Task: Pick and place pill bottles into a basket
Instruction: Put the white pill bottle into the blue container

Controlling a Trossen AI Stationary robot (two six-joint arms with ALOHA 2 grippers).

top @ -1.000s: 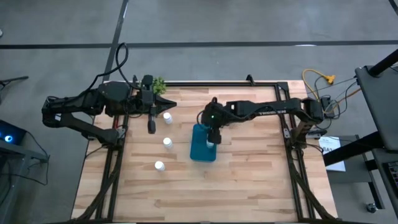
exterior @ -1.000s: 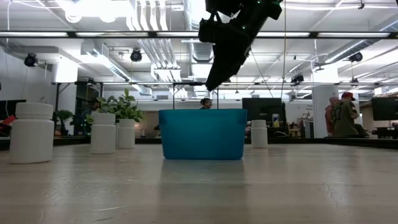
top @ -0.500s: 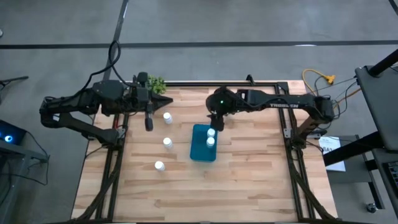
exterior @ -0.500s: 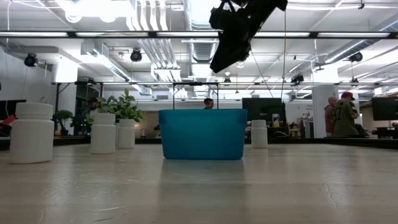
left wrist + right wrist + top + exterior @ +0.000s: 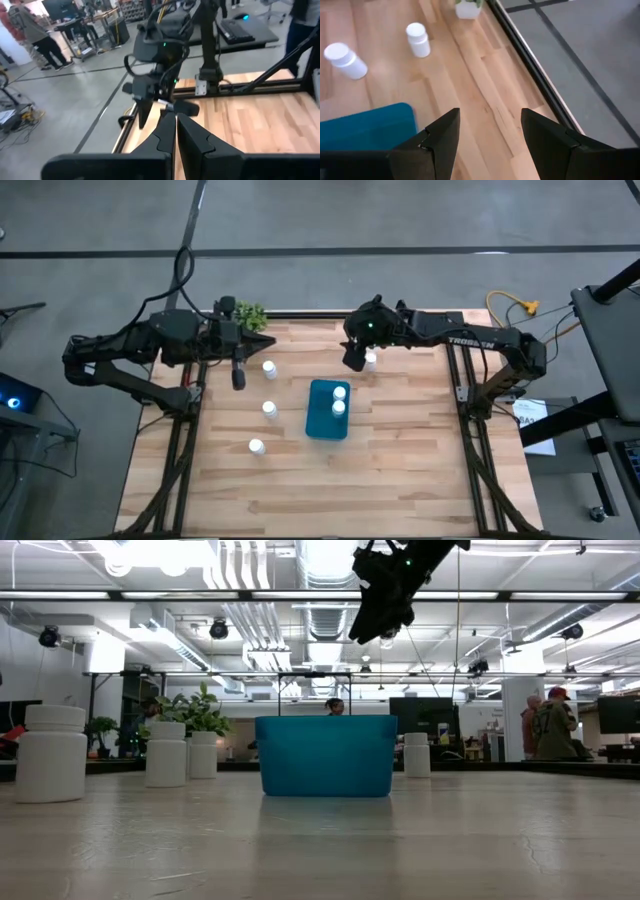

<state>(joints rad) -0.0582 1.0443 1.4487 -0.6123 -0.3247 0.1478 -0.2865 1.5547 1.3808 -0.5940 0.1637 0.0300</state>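
Observation:
The teal basket (image 5: 326, 418) stands on the table's middle and also shows in the low view (image 5: 326, 755). Two white pill bottles (image 5: 340, 392) (image 5: 337, 408) lie inside it. Three bottles stand on the table left of it (image 5: 269, 368) (image 5: 269, 409) (image 5: 257, 446). One bottle (image 5: 371, 360) stands beyond the basket. My right gripper (image 5: 355, 360) is open and empty, high above the table beside that far bottle (image 5: 416, 754). My left gripper (image 5: 238, 376) is shut and empty, high above the table's far left, near the farthest left bottle.
A small green plant (image 5: 255, 317) in a white pot stands at the far left corner. The black table frame (image 5: 330, 313) runs along the far edge. The right wrist view shows two bottles (image 5: 417, 39) (image 5: 345, 60) and the basket's corner (image 5: 365, 125). People stand in the room behind.
My right gripper has gone up from over the basket and toward the table's far edge, ending beside the far bottle. A second bottle now lies in the basket, where only one showed before.

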